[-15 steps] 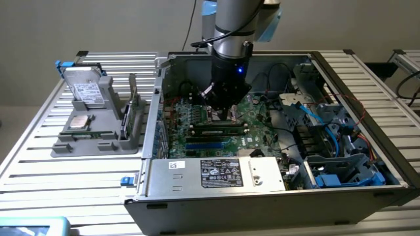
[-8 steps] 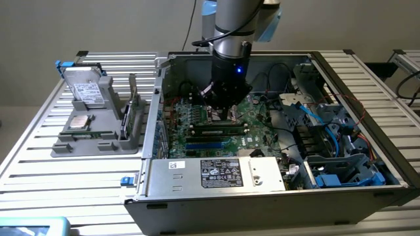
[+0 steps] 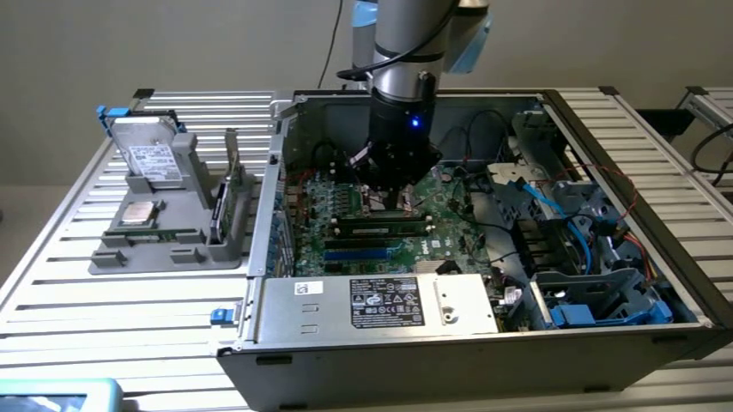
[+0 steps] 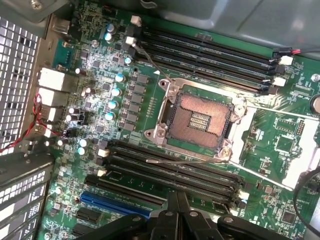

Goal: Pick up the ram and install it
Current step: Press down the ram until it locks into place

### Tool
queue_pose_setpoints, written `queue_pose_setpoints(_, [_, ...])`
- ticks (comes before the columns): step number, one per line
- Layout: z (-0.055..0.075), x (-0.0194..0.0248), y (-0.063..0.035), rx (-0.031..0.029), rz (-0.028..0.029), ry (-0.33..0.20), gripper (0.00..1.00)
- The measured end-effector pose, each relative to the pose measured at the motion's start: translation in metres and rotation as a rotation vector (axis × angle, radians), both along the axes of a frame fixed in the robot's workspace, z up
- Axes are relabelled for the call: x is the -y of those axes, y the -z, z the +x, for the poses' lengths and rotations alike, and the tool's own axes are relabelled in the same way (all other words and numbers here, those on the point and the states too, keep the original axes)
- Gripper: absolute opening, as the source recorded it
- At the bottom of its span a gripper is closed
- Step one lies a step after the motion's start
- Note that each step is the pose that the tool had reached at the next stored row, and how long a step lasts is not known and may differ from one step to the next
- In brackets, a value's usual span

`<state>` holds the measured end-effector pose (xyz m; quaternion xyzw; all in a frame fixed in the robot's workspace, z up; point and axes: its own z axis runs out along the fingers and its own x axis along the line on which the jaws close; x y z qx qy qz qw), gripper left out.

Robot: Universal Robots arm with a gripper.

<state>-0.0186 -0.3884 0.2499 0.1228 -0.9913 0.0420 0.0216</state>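
The ram (image 3: 382, 230) is a long narrow dark stick with a small white label. It lies along a memory slot on the green motherboard (image 3: 343, 202) inside the open computer case, in the exterior view. My gripper (image 3: 387, 204) hangs just above it, reaching down into the case over the board. In the wrist view the gripper (image 4: 176, 202) has its two dark fingertips pressed together with nothing between them, over the row of black memory slots (image 4: 170, 172) beside the bare CPU socket (image 4: 197, 120).
The case walls (image 3: 275, 172) ring the board. Blue cables and drive cages (image 3: 584, 249) fill its right side, and the power supply (image 3: 384, 302) sits at the front. On the left tray stand a silver hard drive (image 3: 149, 159) and a green expansion card (image 3: 235, 202).
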Motion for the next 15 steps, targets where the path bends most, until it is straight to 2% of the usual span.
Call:
queue_pose_setpoints(3, [0.0000,0.0000,0.0000,0.0060,-0.0065,0.024,0.11])
queue_pose_setpoints(7, [0.0000,0.0000,0.0000,0.0092,-0.0149,0.059,0.11])
queue_pose_setpoints(11, [0.0000,0.0000,-0.0001,0.0130,-0.0294,0.090,0.11])
queue_pose_setpoints(15, [0.0000,0.0000,0.0000,0.0213,-0.0433,0.114,0.11])
